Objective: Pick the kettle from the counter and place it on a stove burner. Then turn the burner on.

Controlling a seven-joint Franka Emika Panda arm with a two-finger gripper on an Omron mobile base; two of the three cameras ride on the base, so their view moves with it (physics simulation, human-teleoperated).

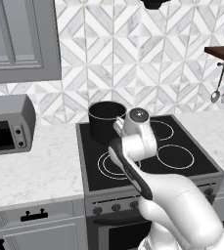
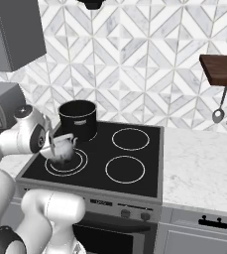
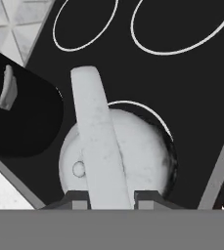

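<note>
The kettle [image 2: 63, 147] sits on the stove burner [image 2: 78, 163] at the front left of the cooktop [image 2: 135, 173]. The pot [image 2: 78, 119] stands just behind the kettle, on the cooktop's back left. The counter [image 1: 30, 166] lies left of the cooktop, bearing a toaster oven [image 1: 8, 124]. Utensils [image 2: 225, 113] hang to the cooktop's right.

Left base view sits behind the arm on its left side, facing forward and down across the counter [image 1: 30, 166] toward the stove burner [image 1: 114, 165] and tiled wall, from a moderate distance. Right base view looks at the same cooktop from behind on the right; both share the black pot [image 2: 78, 119] and burner rings. Hand view looks steeply down, very near, straight onto the kettle [image 3: 116, 156] and its handle.
</note>
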